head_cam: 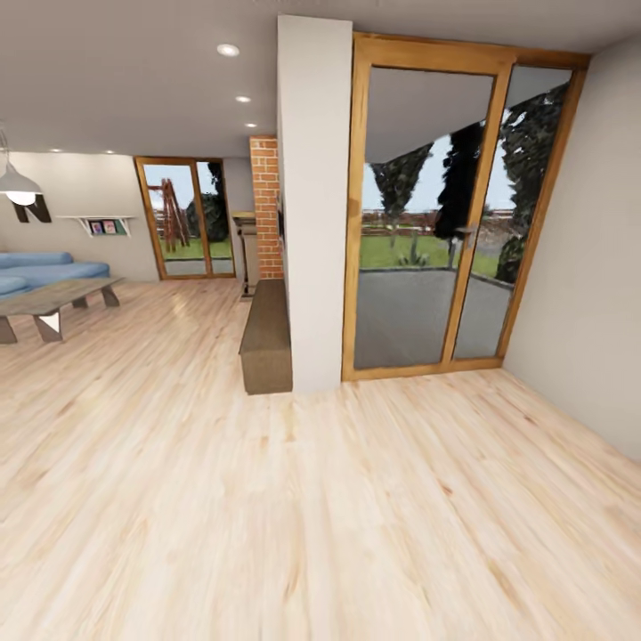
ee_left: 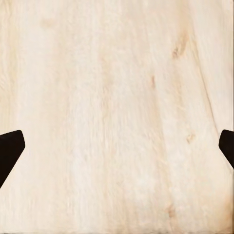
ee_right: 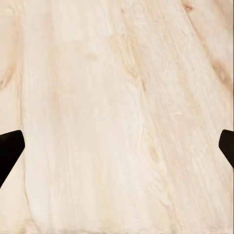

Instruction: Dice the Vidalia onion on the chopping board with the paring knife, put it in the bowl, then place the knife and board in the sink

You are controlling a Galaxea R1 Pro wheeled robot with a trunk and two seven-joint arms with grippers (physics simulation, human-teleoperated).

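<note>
I am in a living area with a pale wood floor [head_cam: 320, 516]; the kitchen, the sink, the onion, the knife, the board and the bowl are out of view. My left gripper [ee_left: 117, 146] hangs open over bare floorboards, its two dark fingertips [ee_left: 9, 151] at the frame's sides with nothing between them. In the right wrist view my right gripper [ee_right: 117, 146] is likewise open above the floor, its dark fingertips [ee_right: 9, 151] wide apart and empty.
A white pillar [head_cam: 313, 205] stands ahead with a low dark bench [head_cam: 267, 338] against its left side. To its right are wood-framed glass doors [head_cam: 454, 214] and a grey wall [head_cam: 588, 267]. A blue sofa [head_cam: 40, 267] and a coffee table [head_cam: 53, 303] sit far left.
</note>
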